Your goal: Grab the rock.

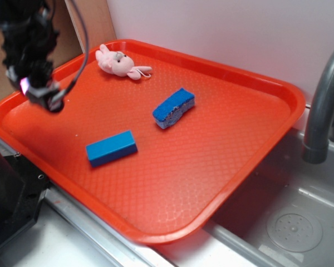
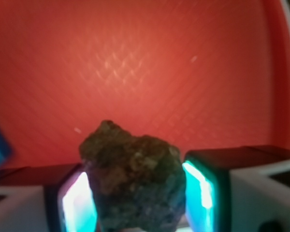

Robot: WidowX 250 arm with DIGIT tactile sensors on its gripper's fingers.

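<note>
Rock (image 2: 135, 179) pinched btwn pincer (image 2: 137, 203) pads, bottom cut off; hidden in ext. view.

end effector (image 2: 137, 198) raised, fingers (image 2: 77, 203) clamped on the rock (image 2: 133, 174).

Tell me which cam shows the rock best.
Wrist view. The rock fills the lower centre, rough brown-grey, sitting between the tool's two lit fingers over the red tray. In the exterior view the rock can't be made out: the tool hangs above the tray's left corner, too dark and blurred.
</note>
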